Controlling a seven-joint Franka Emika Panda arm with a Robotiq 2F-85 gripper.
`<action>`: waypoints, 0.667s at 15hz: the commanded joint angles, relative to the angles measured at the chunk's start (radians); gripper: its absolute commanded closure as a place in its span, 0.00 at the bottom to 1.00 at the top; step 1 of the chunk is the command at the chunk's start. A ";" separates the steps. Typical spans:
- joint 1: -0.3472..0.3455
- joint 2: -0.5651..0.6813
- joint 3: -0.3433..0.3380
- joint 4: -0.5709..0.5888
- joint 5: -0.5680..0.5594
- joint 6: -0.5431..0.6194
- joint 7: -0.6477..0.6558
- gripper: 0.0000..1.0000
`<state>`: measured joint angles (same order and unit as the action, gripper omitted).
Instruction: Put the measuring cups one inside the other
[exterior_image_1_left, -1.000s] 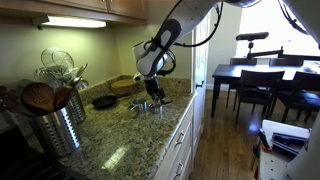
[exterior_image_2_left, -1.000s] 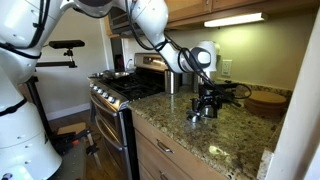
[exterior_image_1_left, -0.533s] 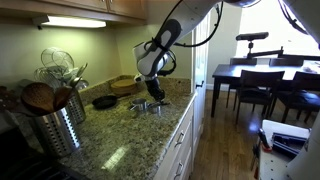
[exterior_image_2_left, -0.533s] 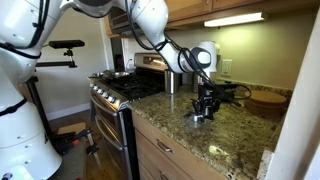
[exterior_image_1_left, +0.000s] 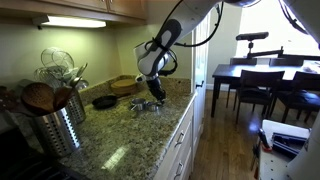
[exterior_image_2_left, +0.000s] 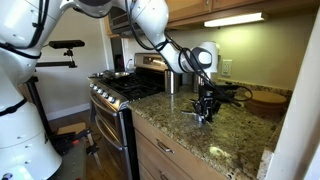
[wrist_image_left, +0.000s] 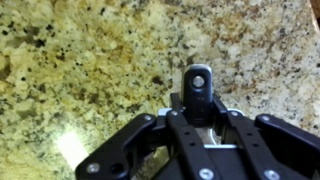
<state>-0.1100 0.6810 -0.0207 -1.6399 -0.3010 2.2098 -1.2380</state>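
gripping one measuring cup (wrist_image_left: 197, 92) by its flat handle, low on the granite counter (wrist_image_left: 70, 60)
fingers (wrist_image_left: 178, 118) closed around that handle; next, i judge, lift it clear, centre it over a larger one among the other cups (exterior_image_1_left: 139, 107), lower it level.

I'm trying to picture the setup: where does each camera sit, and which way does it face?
Exterior view: beside the utensil holder, looking along the counter at the arm and gripper.
Exterior view: at the counter's other end, facing the stove; arm and gripper show.
Wrist view: on the wrist, looking down at the counter; gripper shut on a cup.
Shared: both exterior views show the gripper over the same counter.
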 joint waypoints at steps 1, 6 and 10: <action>-0.009 -0.028 -0.006 -0.026 0.019 -0.021 0.056 0.87; -0.024 -0.034 -0.010 -0.029 0.042 -0.022 0.127 0.87; -0.036 -0.037 -0.016 -0.027 0.054 -0.025 0.171 0.87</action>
<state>-0.1320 0.6805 -0.0342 -1.6395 -0.2636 2.2047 -1.1078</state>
